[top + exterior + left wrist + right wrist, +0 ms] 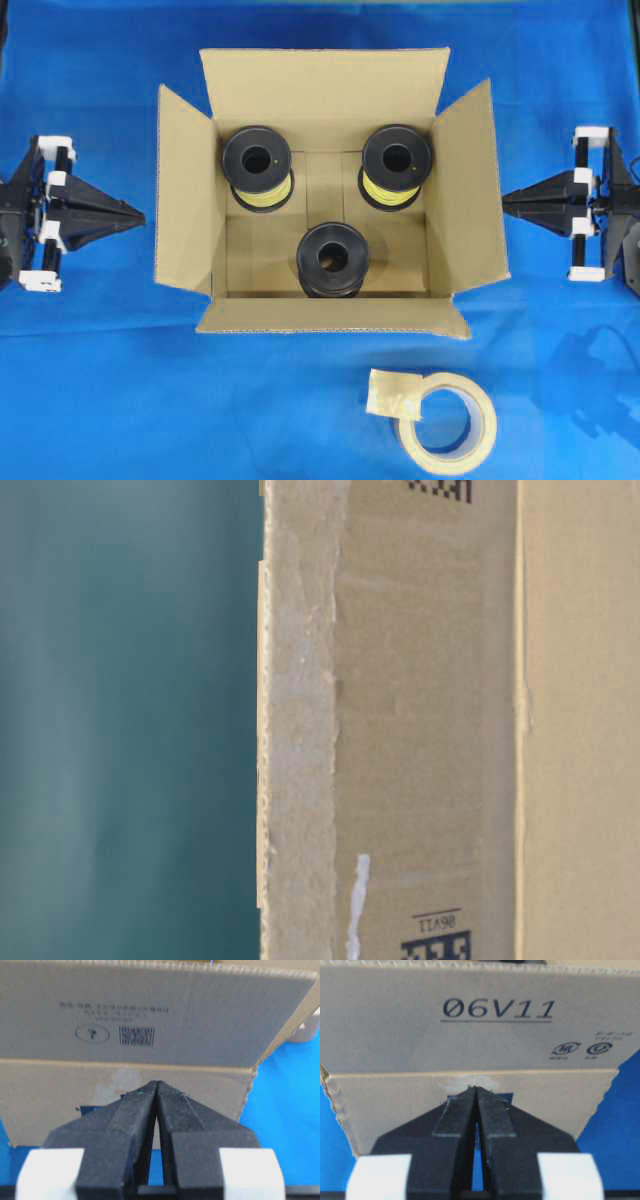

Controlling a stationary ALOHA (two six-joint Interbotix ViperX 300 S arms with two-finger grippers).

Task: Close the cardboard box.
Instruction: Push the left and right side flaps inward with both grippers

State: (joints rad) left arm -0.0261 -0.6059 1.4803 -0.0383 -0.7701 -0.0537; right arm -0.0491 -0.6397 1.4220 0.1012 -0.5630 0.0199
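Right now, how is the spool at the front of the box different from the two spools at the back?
The front spool looks all black, while the back left spool and back right spool show yellow wound around them. The front spool stands alone near the middle of the cardboard box; the back two stand side by side by the far wall. All three stand upright, have round black tops with a hole, and look about the same size.

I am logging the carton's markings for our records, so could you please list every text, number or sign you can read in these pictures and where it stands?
"06V11": on the cardboard box flap in the right wrist view.
Two round certification marks right of it: their lettering is too small to read.
A circled "?" beside a square data code, left wrist view; the printed lines above are blurred.
"06V11" again, upside down, table-level view; barcodes unreadable.
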